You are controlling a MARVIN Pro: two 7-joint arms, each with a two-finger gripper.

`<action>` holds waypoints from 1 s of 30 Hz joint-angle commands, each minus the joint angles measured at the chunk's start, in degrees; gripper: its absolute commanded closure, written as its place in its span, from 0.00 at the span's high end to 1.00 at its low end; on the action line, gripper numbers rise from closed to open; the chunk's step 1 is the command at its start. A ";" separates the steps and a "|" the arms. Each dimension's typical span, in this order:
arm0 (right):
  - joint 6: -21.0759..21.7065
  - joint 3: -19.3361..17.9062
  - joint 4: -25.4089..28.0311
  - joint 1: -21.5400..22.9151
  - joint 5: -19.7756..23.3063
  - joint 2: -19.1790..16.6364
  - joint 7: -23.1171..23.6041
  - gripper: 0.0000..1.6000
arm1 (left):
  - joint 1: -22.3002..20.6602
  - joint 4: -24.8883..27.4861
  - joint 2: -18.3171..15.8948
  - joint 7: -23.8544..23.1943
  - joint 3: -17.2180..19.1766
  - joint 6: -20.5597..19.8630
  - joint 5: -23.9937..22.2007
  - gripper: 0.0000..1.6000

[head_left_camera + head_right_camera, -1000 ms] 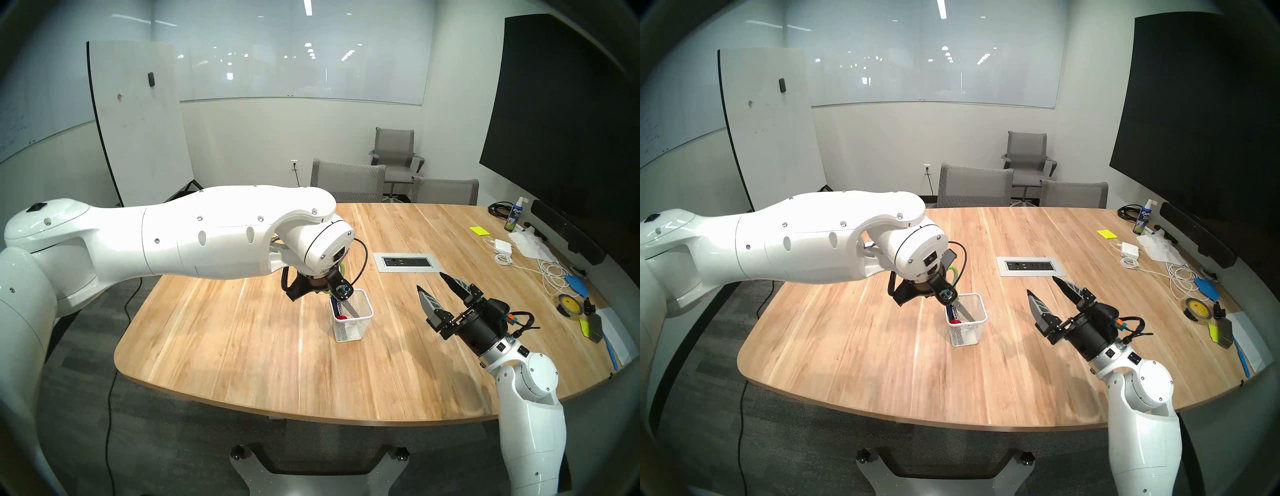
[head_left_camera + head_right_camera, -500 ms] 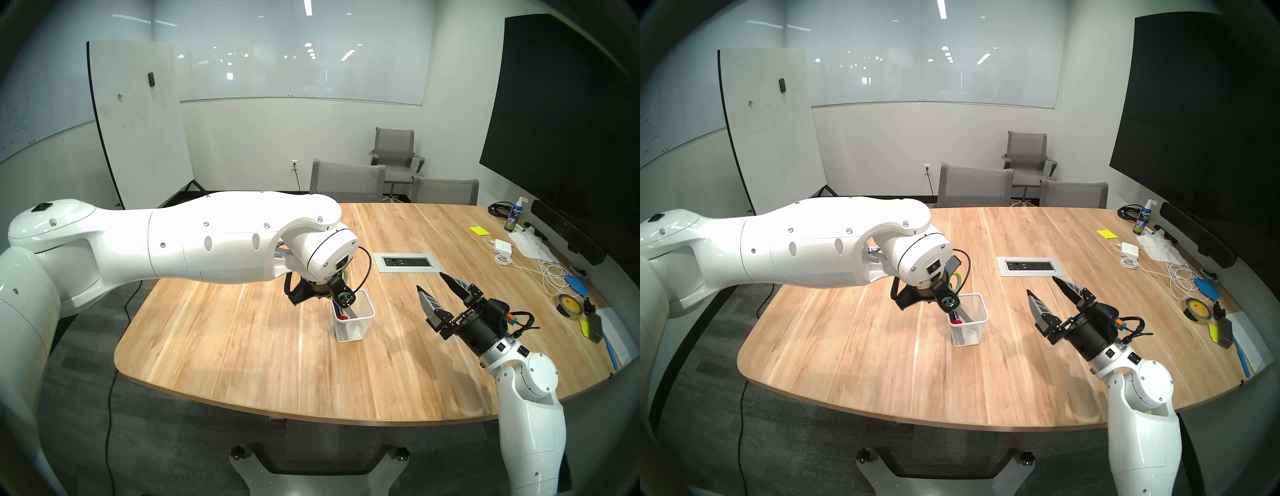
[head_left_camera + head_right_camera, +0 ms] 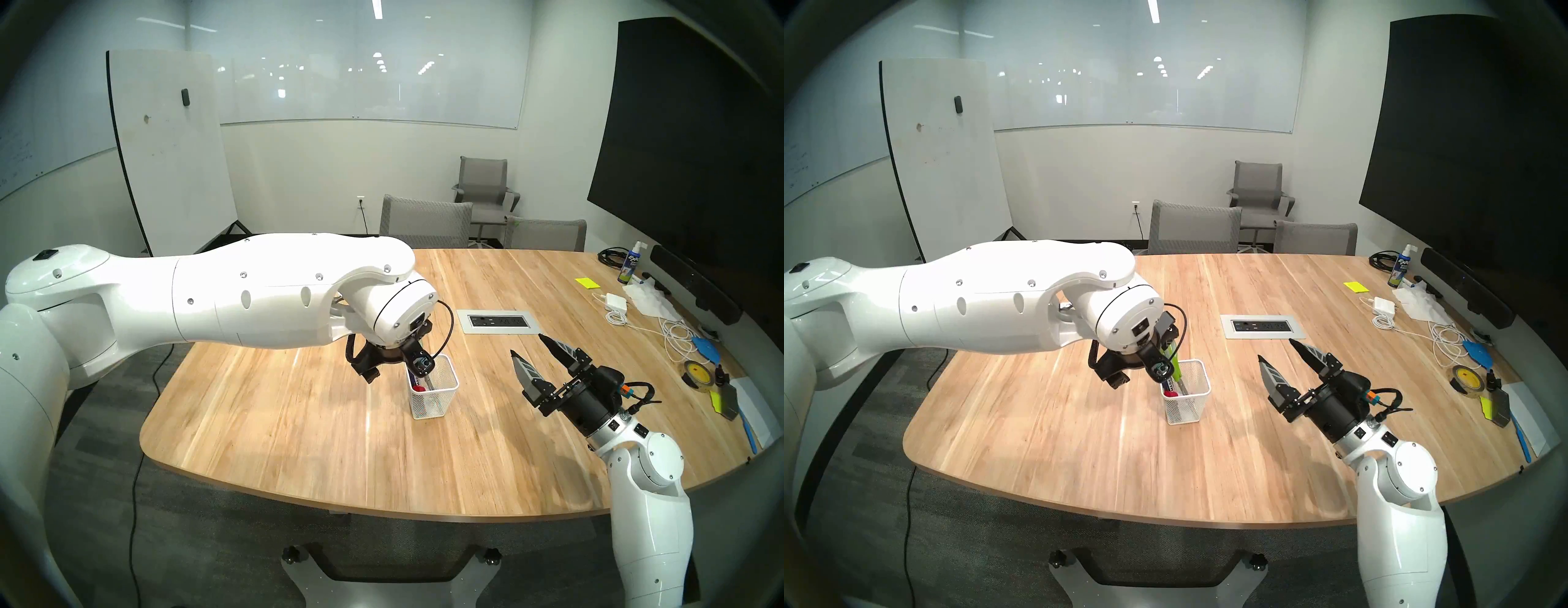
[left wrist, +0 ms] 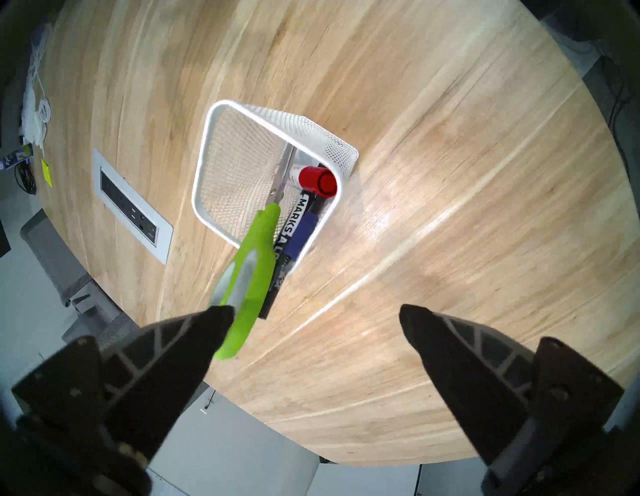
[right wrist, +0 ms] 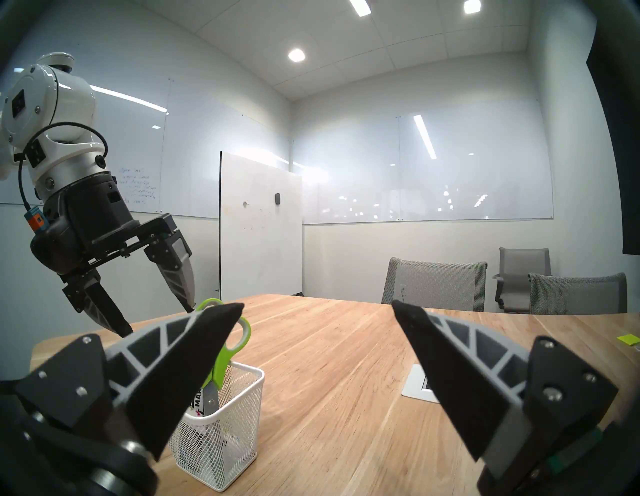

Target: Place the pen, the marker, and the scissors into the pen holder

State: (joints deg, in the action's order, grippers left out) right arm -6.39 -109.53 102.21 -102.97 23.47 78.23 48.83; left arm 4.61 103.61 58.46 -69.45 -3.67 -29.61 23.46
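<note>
Scissors [image 4: 258,249]: blades down in pen holder [image 4: 221,114], long axis leaning, green loops up toward the left gripper [image 4: 317,313], jaws apart just above. Right gripper [image 3: 532,344], jaws apart, farther off.

scissors [image 4: 256,256] in pen holder [image 4: 221,228] beside marker [image 4: 313,180], on table [image 4: 450,207]

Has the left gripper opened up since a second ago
Yes. The left gripper was shut on the scissors; now its fingers are spread and the scissors stand in the pen holder.
</note>
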 commanded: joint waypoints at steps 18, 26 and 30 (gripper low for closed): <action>0.06 -0.02 0.89 0.65 -0.06 0.17 0.25 1.00 | 9.08 5.93 -11.60 12.13 13.08 -16.68 -9.81 1.00; 0.03 -0.09 0.83 0.70 -0.11 0.25 0.37 1.00 | 15.49 8.89 -16.72 17.83 18.72 -20.59 -13.63 1.00; 0.01 -0.12 0.78 0.72 -0.15 0.30 0.43 1.00 | 18.52 10.54 -19.06 21.08 22.17 -22.54 -15.78 1.00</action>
State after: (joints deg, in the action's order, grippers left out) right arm -6.35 -109.78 102.19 -102.82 23.22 78.59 49.24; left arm 17.62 111.38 44.65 -53.80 12.42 -49.14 10.29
